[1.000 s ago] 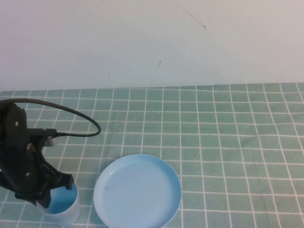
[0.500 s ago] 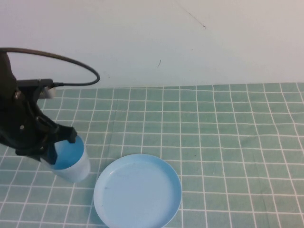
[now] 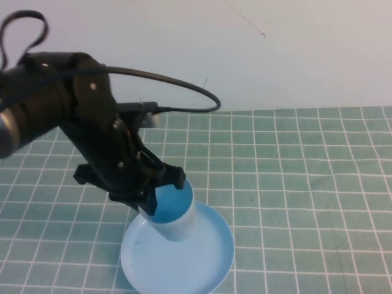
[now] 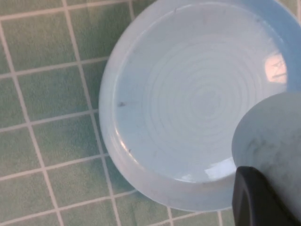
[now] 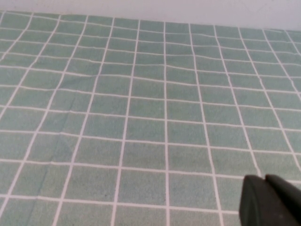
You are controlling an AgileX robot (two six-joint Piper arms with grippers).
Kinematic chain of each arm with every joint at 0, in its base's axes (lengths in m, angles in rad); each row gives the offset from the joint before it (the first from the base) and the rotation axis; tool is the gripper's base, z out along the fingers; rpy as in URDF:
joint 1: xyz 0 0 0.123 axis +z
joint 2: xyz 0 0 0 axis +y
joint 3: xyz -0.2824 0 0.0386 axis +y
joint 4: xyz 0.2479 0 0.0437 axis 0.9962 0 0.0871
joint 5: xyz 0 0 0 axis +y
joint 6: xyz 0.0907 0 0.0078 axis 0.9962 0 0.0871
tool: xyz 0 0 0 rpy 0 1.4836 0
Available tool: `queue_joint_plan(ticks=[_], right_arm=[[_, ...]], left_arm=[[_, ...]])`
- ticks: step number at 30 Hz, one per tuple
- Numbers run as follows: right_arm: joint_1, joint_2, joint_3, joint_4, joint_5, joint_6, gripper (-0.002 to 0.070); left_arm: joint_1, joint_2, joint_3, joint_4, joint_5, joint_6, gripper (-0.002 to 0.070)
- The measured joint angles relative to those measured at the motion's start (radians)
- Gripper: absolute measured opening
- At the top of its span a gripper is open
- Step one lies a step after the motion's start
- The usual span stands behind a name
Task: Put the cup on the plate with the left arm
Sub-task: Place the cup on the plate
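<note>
Left gripper [image 3: 160, 191] pinches the cup [image 3: 170, 211] by its rim, cup held over the plate's [image 3: 208, 269] near-left part, tilted. Right gripper [image 5: 270, 202] is parked over bare cloth [image 5: 141, 94], fingers: shut. Risk: releasing while tilted could tip the cup off the plate.

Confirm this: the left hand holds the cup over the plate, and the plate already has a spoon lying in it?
Not quite. The left hand does hold the cup over the plate, but the left wrist view shows the plate bare, with no spoon in it.
</note>
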Motion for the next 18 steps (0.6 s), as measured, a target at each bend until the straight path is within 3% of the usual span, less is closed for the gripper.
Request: queue_joint_plan(ticks=[5, 11, 14, 18], right_arm=[[0.000, 0.000, 0.000, 0.000, 0.000, 0.000, -0.0002], [0.000, 0.000, 0.000, 0.000, 0.000, 0.000, -0.0002], [0.000, 0.000, 0.000, 0.000, 0.000, 0.000, -0.0002], [0.000, 0.000, 0.000, 0.000, 0.000, 0.000, -0.0002]], left_arm=[[-0.064, 0.094, 0.000, 0.087, -0.012, -0.061, 0.0009], [-0.079, 0.173, 0.000, 0.124, -0.039, -0.086, 0.0022], [-0.079, 0.185, 0.000, 0.126, -0.047, -0.087, 0.0106], [-0.079, 0.186, -0.009, 0.126, -0.039, -0.089, 0.0328]])
